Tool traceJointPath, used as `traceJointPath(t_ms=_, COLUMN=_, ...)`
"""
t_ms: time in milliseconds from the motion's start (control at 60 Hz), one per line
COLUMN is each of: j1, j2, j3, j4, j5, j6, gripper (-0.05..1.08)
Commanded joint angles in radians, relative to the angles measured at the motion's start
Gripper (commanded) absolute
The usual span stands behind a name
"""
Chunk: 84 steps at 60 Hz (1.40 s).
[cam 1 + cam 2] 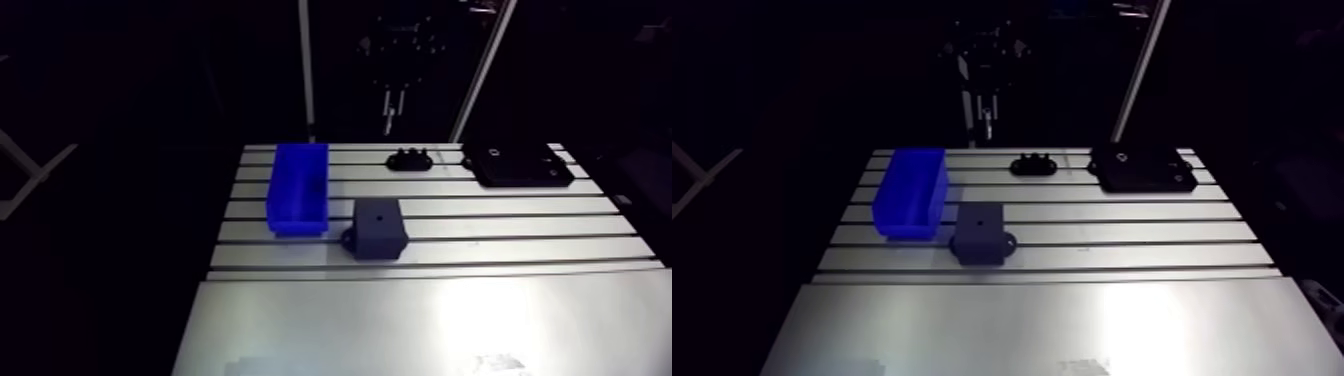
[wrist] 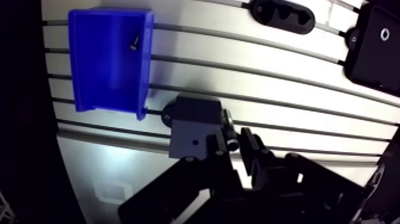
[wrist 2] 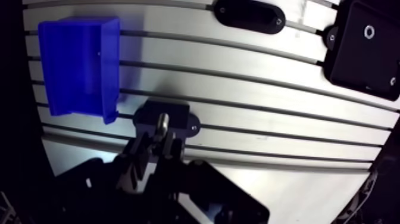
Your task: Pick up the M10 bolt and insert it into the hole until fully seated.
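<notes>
**A:** What is the tool (image 3: 159, 138) doing?

**B:** Its two fingers are clamped on a short silvery piece, which I take for the M10 bolt (image 3: 162, 123). One end sticks out past the fingertips, probably left free so it can enter a hole.

**A:** Where is the hole?

**B:** It is in the dark grey block (image 2: 191, 126), which the wrist view shows just ahead of the tool and below it. The arm view shows a small hole (image 1: 380, 213) in its top face. The bolt is clear of the block, so I judge that aligning and lowering are not yet done.

**A:** Why does the block sit like that?

**B:** It stands on the slotted desk (image 2: 268, 77) with a round lug at its side. It is likely fixed to a slot so that pushing won't shift it.

**A:** What lies farther out?

**B:** A blue bin (image 2: 144, 71) sits just beside the block, open on top, with one small fastener (image 2: 134, 42) inside. It looks like the supply tray. A black oval fixture (image 2: 283, 13) and a black plate (image 2: 378, 50) lie well apart, out of the way.
</notes>
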Motion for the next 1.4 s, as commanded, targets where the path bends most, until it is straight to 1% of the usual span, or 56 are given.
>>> traceJointPath(t_ms=17, j1=0.035, j2=-0.005, j3=0.023, j4=0.027, j5=-0.001, j6=0.015, gripper=1.08)
traceJointPath(t_ms=133, j1=0.040, j2=-0.028, j3=0.039, j4=0.023, j5=-0.001, j6=0.015, gripper=1.08)
traceJointPath(t_ms=267, j1=0.044, j2=-0.051, j3=0.054, j4=0.017, j5=0.008, j6=0.015, gripper=1.08)
traceJointPath(t_ms=317, j1=0.045, j2=-0.060, j3=0.061, j4=0.015, j5=0.004, j6=0.016, gripper=1.08)
traceJointPath(t_ms=417, j1=0.045, j2=-0.072, j3=0.076, j4=-0.002, j5=0.002, j6=0.016, gripper=1.08)
traceJointPath(t_ms=433, j1=0.045, j2=-0.077, j3=0.085, j4=-0.014, j5=-0.002, j6=0.015, gripper=1.08)
traceJointPath(t_ms=450, j1=0.045, j2=-0.077, j3=0.085, j4=-0.014, j5=-0.002, j6=0.015, gripper=1.08)
traceJointPath(t_ms=533, j1=0.045, j2=-0.104, j3=0.110, j4=-0.034, j5=-0.005, j6=0.013, gripper=1.08)
traceJointPath(t_ms=583, j1=0.045, j2=-0.109, j3=0.119, j4=-0.034, j5=-0.004, j6=0.013, gripper=1.08)
traceJointPath(t_ms=617, j1=0.045, j2=-0.122, j3=0.140, j4=-0.034, j5=-0.003, j6=0.011, gripper=1.08)
traceJointPath(t_ms=650, j1=0.045, j2=-0.122, j3=0.140, j4=-0.034, j5=-0.003, j6=0.011, gripper=1.08)
traceJointPath(t_ms=717, j1=0.045, j2=-0.146, j3=0.172, j4=-0.034, j5=-0.003, j6=0.006, gripper=1.08)
traceJointPath(t_ms=850, j1=0.045, j2=-0.166, j3=0.212, j4=-0.036, j5=-0.003, j6=0.004, gripper=1.08)
traceJointPath(t_ms=1083, j1=0.043, j2=-0.176, j3=0.246, j4=-0.036, j5=-0.007, j6=0.004, gripper=1.08)
traceJointPath(t_ms=1400, j1=0.043, j2=-0.158, j3=0.251, j4=-0.036, j5=-0.009, j6=0.004, gripper=1.08)
